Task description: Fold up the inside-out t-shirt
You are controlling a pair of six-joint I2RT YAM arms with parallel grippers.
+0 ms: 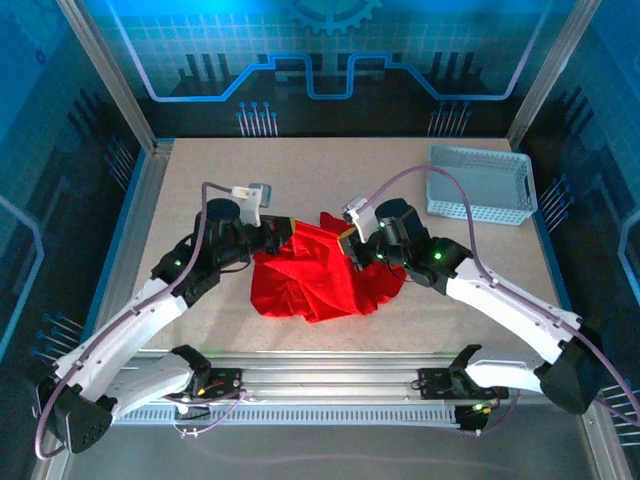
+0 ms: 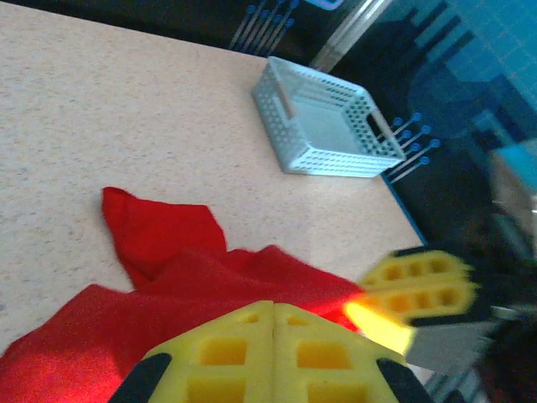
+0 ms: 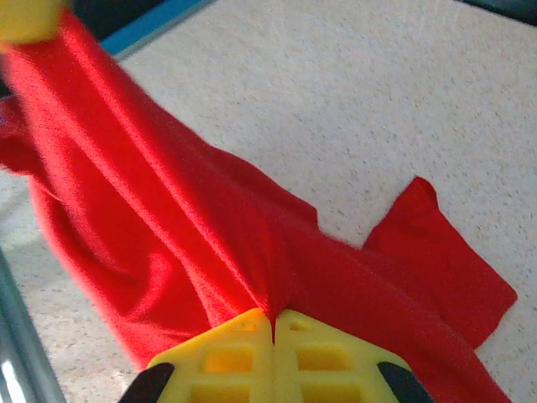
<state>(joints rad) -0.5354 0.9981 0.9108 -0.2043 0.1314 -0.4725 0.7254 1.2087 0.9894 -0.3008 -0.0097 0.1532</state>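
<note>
- Plainly, the red t-shirt (image 1: 315, 280) lies in a crumpled heap on the table (image 1: 300, 170). It is well apart from the white mesh basket (image 1: 478, 210), to the basket's left and nearer the arm bases than the basket is.
- The left gripper (image 1: 283, 232) sits at the edge of the heap farthest from the basket. In the left wrist view its yellow fingers (image 2: 222, 348) are pressed flat together with no gap, and red cloth runs up into their tips, so it has the t-shirt pinched.
- The right gripper (image 1: 347, 238) sits at the heap's edge on the basket's side, though well short of the basket. Its fingers (image 3: 226, 357) meet tight, with folds of the t-shirt gathered into the seam between them.
- Between the two grippers the cloth is lifted into a taut ridge.
- One loose corner of the t-shirt lies flat on the table, on the heap's basket side and apart from the basket.
- The basket stands upright, open side up.
</note>
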